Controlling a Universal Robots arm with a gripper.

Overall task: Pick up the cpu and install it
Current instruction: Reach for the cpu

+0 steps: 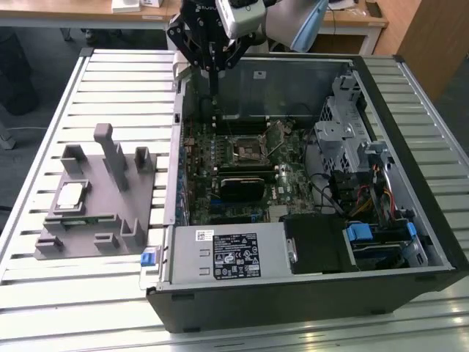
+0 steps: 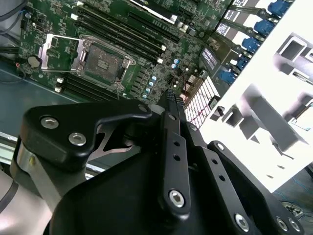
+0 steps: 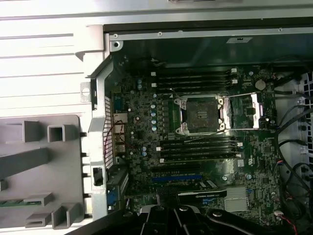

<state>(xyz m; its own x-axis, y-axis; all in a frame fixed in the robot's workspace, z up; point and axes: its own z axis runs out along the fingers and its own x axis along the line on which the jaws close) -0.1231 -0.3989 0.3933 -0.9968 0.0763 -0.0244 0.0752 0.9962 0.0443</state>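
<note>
Pick-up stage, unstarted: gripper (image 1: 215, 86) pinched narrow, empty, above open computer case (image 1: 308, 297); cpu (image 1: 71, 194) well apart on grey fixture (image 1: 102, 214); socket (image 1: 249, 150) vacant.

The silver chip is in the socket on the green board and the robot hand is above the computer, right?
No. In the exterior view the cpu lies on the grey fixture, outside the computer case; the end effector is above the case.

- The 1 arm (image 1: 293, 22) reached in above the worktop's (image 1: 117, 88) far edge, its wrist turned downward.
- The gripper (image 1: 214, 86) hung pointing straight down, black linkages spread wide at either side.
- Its 2 fingertips (image 2: 169, 98) met, pressed together, gripping nothing.
</note>
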